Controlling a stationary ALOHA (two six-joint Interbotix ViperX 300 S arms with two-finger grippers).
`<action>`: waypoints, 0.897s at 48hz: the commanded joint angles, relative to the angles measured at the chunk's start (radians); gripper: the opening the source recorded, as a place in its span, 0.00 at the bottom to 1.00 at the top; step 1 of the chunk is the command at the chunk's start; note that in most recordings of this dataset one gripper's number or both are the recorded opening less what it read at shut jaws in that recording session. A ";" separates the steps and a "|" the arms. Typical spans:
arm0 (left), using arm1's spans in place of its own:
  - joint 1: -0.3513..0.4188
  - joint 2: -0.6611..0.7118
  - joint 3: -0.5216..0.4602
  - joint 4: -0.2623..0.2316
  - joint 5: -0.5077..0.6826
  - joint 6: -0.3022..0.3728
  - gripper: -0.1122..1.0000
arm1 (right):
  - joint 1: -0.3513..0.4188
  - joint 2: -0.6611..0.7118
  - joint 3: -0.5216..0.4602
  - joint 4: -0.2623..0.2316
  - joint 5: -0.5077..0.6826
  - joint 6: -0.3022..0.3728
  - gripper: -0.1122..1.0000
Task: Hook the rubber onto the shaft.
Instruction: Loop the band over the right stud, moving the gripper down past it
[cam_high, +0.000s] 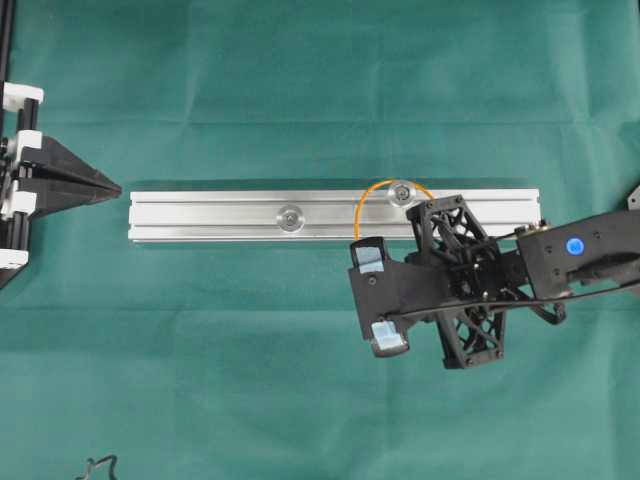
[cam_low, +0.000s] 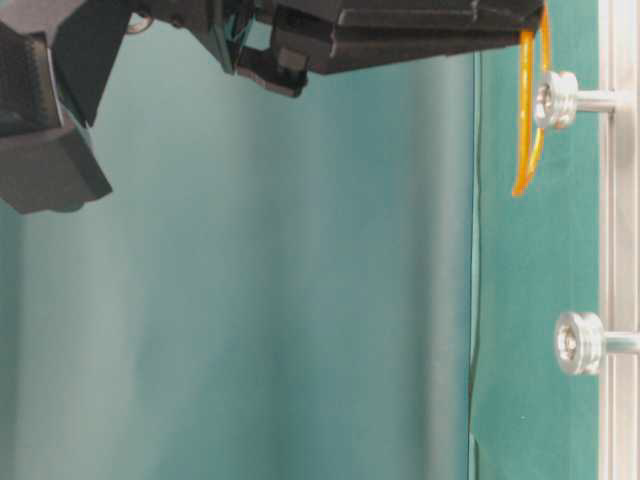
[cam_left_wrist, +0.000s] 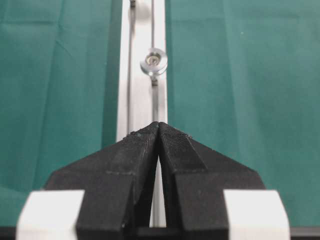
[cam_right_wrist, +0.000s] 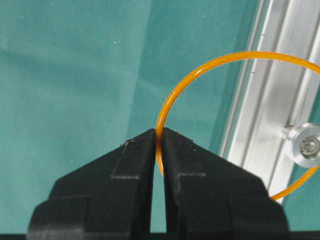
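Observation:
The orange rubber (cam_high: 372, 192) (cam_right_wrist: 200, 70) (cam_low: 522, 150) is pinched at one end between my right gripper's (cam_right_wrist: 160, 132) (cam_high: 362, 243) (cam_low: 540, 14) shut jaws. From there it arcs over the right-hand shaft (cam_high: 403, 192) (cam_right_wrist: 306, 145) (cam_low: 556, 100) on the aluminium rail (cam_high: 210, 215) (cam_right_wrist: 272, 115). From above, the shaft's head sits inside the loop. From the side, the band lies level with the head's top. My left gripper (cam_high: 112, 189) (cam_left_wrist: 159, 125) is shut on nothing, its tips just off the rail's left end.
A second shaft (cam_high: 291, 217) (cam_left_wrist: 154, 61) (cam_low: 580, 343) stands bare at mid-rail. Green cloth (cam_high: 300, 380) covers the table. A black cable (cam_high: 98, 465) lies at the front left edge. The right arm's body (cam_high: 570, 255) hangs over the rail's right end.

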 joint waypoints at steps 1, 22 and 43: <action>-0.003 0.006 -0.032 0.002 -0.006 0.000 0.10 | 0.018 -0.012 -0.011 0.002 -0.006 0.009 0.16; -0.006 0.008 -0.035 0.003 -0.006 0.000 0.10 | 0.058 -0.005 -0.018 0.031 -0.005 0.015 0.16; -0.009 0.008 -0.035 0.003 -0.006 0.000 0.10 | 0.067 -0.005 -0.018 0.037 -0.003 0.015 0.16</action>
